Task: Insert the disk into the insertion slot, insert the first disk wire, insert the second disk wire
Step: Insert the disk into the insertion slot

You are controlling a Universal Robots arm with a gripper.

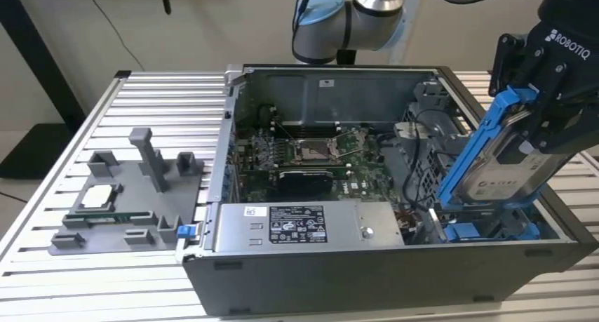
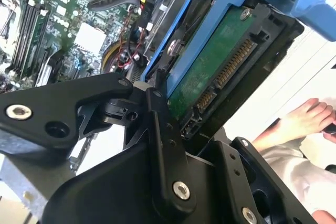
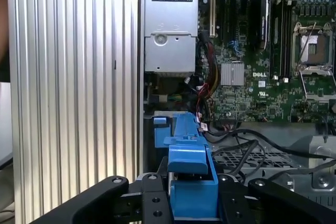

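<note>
Gripping the disk (image 1: 506,164) across its blue carrier frame, the gripper (image 1: 541,136) in the exterior view is clamped on the drive and holds it steeply tilted over the end of the open computer case (image 1: 374,273) on the exterior view's right, its lower edge down by the blue drive bay (image 1: 492,231); whether it has entered the slot I cannot tell; in the second wrist view the drive's green circuit board (image 2: 210,72) and connector row face the camera, with a person's bare foot well off to one side; in the first wrist view the frame sits between the fingers (image 3: 153,203), with loose cables (image 3: 252,135) just beside the bay; doing this step well probably means squaring the frame with the bay's rails rather than forcing it in tilted, and steering its edge clear of those cables.
</note>
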